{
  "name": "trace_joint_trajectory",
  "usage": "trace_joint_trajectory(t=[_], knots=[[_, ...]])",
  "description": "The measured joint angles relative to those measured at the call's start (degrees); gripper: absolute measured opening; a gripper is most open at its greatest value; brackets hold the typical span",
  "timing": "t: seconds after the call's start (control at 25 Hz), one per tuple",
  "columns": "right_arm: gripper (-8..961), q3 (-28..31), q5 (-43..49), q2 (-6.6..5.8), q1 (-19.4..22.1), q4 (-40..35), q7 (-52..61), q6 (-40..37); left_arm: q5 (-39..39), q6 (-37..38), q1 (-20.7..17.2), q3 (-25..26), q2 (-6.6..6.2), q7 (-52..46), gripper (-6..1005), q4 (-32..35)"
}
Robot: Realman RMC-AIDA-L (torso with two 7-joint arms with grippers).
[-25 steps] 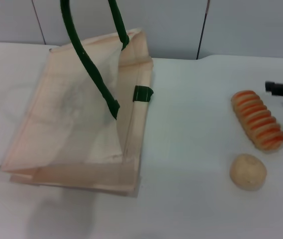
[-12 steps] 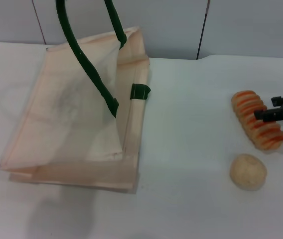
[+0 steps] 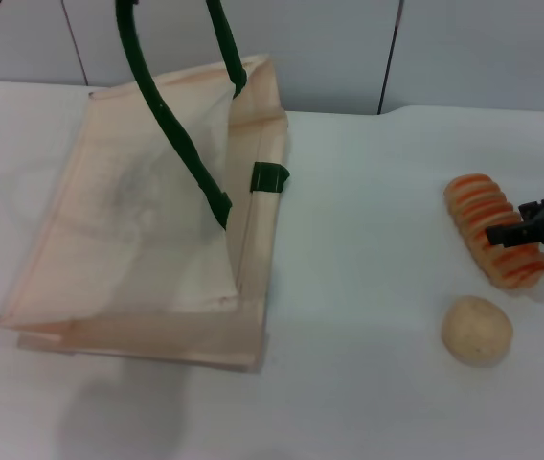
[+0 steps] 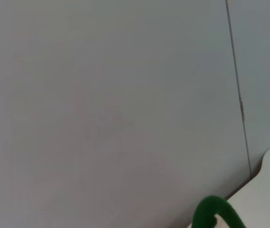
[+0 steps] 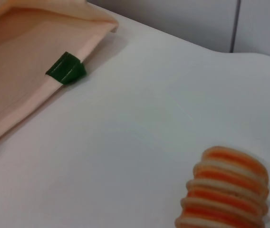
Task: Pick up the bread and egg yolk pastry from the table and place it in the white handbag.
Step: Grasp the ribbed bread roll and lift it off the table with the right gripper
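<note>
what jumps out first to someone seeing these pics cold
The big white handbag dominates the robot's left side of the table, its mouth held up by dark green handles running out of the top of the head view. On the right lie the orange-striped bread and, nearer the robot, the round egg yolk pastry. The right end effector reaches in over the bread's middle.
</note>
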State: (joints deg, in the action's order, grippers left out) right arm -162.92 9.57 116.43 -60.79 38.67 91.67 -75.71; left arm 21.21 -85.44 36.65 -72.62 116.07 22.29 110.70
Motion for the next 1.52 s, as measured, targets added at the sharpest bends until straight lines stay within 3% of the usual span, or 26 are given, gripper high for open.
trace_joint_trajectory(t=[0.4, 1.52], knots=[[753, -0.83, 2.06, -0.15, -0.42, -0.05, 6.77, 0.83, -1.55, -0.06, 0.44, -1.52, 0.11, -0.32, 112, -0.13], [759, -1.34, 4.53, -0.42, -0.03, -2.17, 9.06, 1.62, -1.58, -0.40, 1.20, -2.08, 0.03, -0.50, 112, -0.22]])
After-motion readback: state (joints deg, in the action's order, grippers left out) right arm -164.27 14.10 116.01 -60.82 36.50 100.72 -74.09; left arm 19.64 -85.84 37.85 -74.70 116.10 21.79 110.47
